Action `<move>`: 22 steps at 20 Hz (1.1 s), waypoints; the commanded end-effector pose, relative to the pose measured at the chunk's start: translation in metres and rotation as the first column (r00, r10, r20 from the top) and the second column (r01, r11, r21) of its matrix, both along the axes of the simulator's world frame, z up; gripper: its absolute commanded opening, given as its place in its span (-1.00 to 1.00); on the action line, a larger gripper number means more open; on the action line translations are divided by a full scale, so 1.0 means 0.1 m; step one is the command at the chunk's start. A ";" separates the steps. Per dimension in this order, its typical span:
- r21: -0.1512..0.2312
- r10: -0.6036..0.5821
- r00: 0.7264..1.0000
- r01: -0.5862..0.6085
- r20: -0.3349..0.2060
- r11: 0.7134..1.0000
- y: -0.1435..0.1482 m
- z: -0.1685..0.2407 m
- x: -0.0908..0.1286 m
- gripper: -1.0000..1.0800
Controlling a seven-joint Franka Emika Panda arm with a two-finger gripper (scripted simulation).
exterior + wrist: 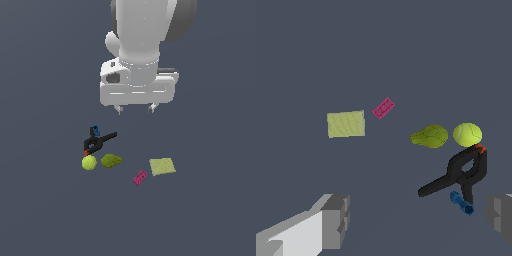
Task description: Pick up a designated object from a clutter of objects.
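We are hovering above the dark surface (45,210) with our gripper (135,109) released: the jaws are standing wide apart, gripping nothing and touching nothing, with both fingers (331,220) showing at the edges of the wrist view and bare ground between them.

The tiny blue ridged cylinder (462,203) is lying on the surface just beside the black clamp (458,172), next to the clamp's handle end and away from its red tip. In the exterior view we are seeing the blue piece (95,131) peeking out at the far side of the clamp (99,142), lower than the gripper and toward the exterior view's left.

The yellow-green ball (89,162) is sitting against the clamp's red tip, the olive lumpy thing (111,160) just beside the ball. The magenta brick (140,177) and the pale yellow-green flat square (162,166) are lying apart toward the exterior view's right.
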State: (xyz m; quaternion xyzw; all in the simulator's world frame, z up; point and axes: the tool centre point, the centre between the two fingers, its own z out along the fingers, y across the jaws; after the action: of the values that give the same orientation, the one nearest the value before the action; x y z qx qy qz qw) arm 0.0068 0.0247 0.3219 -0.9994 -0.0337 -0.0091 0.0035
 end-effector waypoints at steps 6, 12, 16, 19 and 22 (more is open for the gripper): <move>0.006 0.033 0.999 -0.033 0.032 0.999 0.14 0.14 0.05 0.92; 0.009 0.055 0.997 -0.055 0.053 0.998 0.23 0.24 0.07 0.92; 0.009 0.055 0.997 -0.056 0.053 0.998 0.20 0.20 0.07 0.92; 0.010 0.056 0.997 -0.057 0.051 0.998 0.12 0.11 0.07 0.92; 0.011 0.057 0.997 -0.058 0.048 0.998 -0.01 -0.03 0.06 0.92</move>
State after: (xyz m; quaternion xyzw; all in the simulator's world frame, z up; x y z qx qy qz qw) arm 0.0131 0.0305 0.3259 -0.9974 -0.0625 -0.0340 0.0088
